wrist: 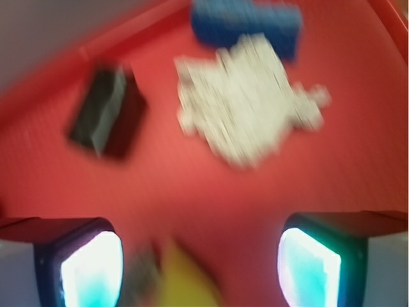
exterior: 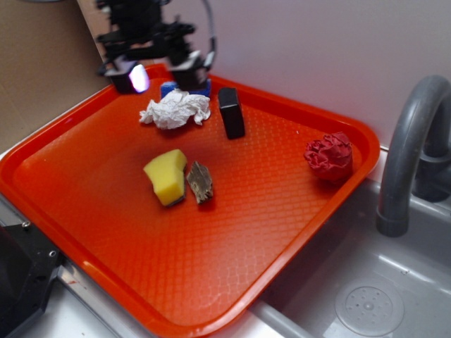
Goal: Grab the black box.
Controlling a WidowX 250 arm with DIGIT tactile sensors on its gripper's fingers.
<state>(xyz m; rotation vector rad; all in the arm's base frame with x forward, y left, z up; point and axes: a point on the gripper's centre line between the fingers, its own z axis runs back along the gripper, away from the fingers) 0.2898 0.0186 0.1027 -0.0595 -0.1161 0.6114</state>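
Note:
The black box (exterior: 231, 113) stands upright on the orange tray (exterior: 106, 204), toward the back. In the blurred wrist view it (wrist: 105, 114) lies upper left. My gripper (exterior: 161, 74) hangs open and empty above the tray's back edge, to the left of the box and over the crumpled white paper (exterior: 175, 110). Its two fingers (wrist: 89, 272) sit wide apart at the bottom corners of the wrist view, with nothing between them (wrist: 199, 268).
A blue sponge block (exterior: 184, 89) lies behind the paper. A yellow sponge (exterior: 168, 177) and a rough wood chunk (exterior: 201, 182) sit mid-tray. A red crumpled ball (exterior: 329, 156) is at the right corner. A grey tap (exterior: 412, 151) and sink (exterior: 366, 296) are to the right.

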